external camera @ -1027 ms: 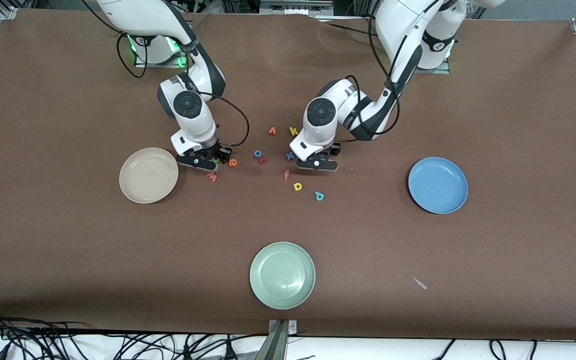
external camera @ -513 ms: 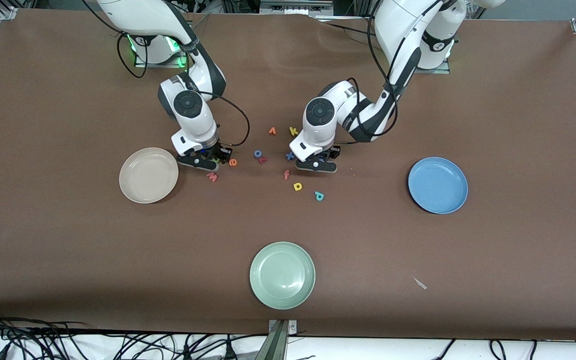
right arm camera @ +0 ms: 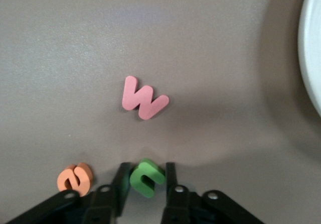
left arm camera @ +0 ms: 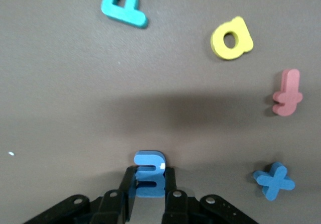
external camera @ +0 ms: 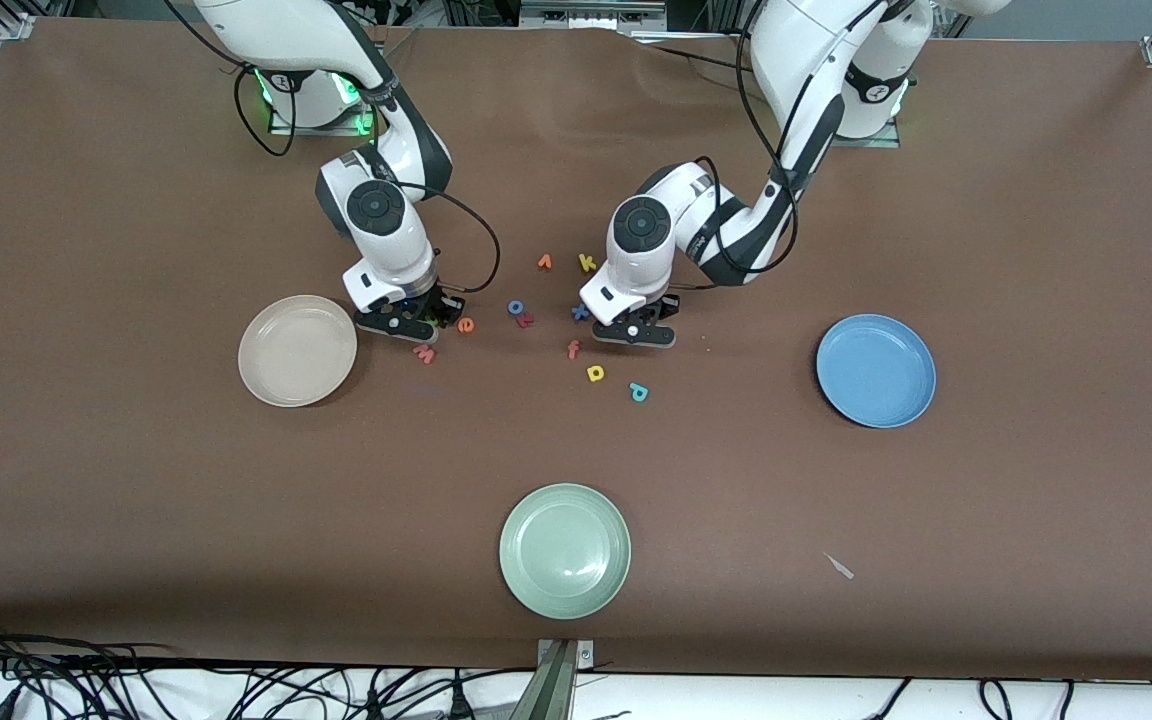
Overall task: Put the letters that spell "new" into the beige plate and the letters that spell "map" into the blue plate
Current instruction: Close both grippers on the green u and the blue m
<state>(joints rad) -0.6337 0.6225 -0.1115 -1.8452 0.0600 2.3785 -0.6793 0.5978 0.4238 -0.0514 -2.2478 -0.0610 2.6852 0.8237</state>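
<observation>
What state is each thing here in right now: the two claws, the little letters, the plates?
Left gripper: shut on the blue m.
Right gripper: closing on the green n.
Pink w: lying loose on the table.
Orange e: loose.
Yellow a, teal p: loose.
Beige plate, blue plate, green plate: empty.

w (external camera: 424, 353) between e (external camera: 466, 324) and beige plate (external camera: 297, 350)

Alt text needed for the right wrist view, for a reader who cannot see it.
The right gripper is closing on a small green foam letter n on the brown table. A salmon-pink foam w lies flat close by, an orange foam e lies beside the gripper, and the beige plate's rim shows at the picture's edge.
</observation>
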